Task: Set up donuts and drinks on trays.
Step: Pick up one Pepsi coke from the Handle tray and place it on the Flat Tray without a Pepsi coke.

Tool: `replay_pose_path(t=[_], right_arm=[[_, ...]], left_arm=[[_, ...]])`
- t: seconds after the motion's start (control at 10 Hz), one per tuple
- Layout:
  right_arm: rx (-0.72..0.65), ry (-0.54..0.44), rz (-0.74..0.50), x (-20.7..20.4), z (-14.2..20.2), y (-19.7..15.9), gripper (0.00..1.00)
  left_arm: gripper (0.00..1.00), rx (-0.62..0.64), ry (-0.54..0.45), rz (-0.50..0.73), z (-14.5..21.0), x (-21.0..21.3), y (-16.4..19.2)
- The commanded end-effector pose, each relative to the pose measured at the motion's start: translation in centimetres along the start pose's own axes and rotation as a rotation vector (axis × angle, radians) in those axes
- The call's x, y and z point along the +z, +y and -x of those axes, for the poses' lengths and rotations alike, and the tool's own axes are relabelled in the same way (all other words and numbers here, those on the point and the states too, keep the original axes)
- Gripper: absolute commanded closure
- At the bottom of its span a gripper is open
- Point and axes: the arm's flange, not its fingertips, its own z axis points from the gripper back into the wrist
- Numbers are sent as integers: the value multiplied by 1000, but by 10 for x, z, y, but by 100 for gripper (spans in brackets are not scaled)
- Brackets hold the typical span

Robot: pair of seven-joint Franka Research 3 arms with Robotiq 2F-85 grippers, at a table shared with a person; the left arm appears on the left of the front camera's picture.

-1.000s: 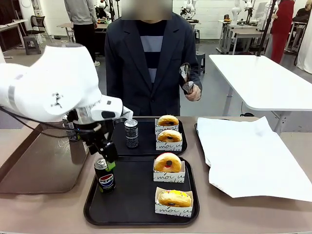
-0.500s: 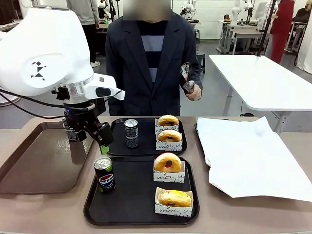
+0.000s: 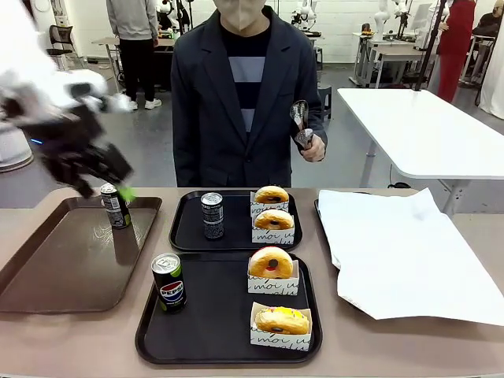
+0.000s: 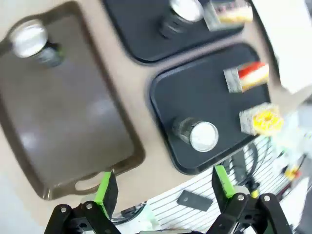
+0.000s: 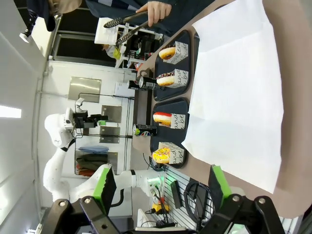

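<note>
The Pepsi can (image 3: pixel 168 282) stands upright at the left of the near black tray (image 3: pixel 206 339), with a red-glazed donut (image 3: pixel 271 262) and a yellow-glazed donut (image 3: pixel 281 319) in paper sleeves on its right side. The far black tray (image 3: pixel 187 233) holds a dark can (image 3: pixel 212 215) and two sleeved donuts (image 3: pixel 273 220). My left gripper (image 3: pixel 110 183), blurred by motion, hangs high at the left over the brown tray. Its wrist view shows the left gripper (image 4: pixel 164 183) open and empty, well clear of the Pepsi can (image 4: pixel 202 135). My right gripper (image 5: pixel 161 184) is open and empty, well off the table.
A third can (image 3: pixel 115 205) stands at the far corner of the long brown tray (image 3: pixel 55 276) on the left. A large white paper sheet (image 3: pixel 402 252) covers the table's right side. The person stands at the far edge holding tongs (image 3: pixel 299 124).
My left gripper has come off the Pepsi can and swung up and to the left. The can stays upright on the near tray. Nothing else has moved.
</note>
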Motion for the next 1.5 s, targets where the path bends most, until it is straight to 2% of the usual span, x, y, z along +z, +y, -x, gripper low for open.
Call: replay_pose_path(t=[0.0, 0.1, 0.2, 0.4, 0.5, 0.9, 1.0, 1.1, 1.4], right_arm=[[17, -8, -20, 0, -1, 0, 0], [17, -8, -20, 0, -1, 0, 0], [17, -8, -20, 0, -1, 0, 0], [17, -8, -20, 0, -1, 0, 0], [17, -8, -20, 0, -1, 0, 0], [17, -8, -20, 0, -1, 0, 0], [17, -8, -20, 0, -1, 0, 0], [17, -8, -20, 0, -1, 0, 0], [17, -8, -20, 0, -1, 0, 0]], left_arm=[[0, 260, -95, 62, 22, 30, 78], [0, 391, -87, 110, 31, 43, 120], [0, 483, -45, 239, 41, 52, 158], [0, 494, -33, 573, 63, 62, 219], [0, 463, -40, 668, 73, 60, 233], [0, 352, -181, 757, 105, 40, 269], [0, 278, -246, 827, 116, 40, 278], [0, 244, -268, 859, 121, 39, 285], [0, 278, -272, 928, 126, 25, 290]])
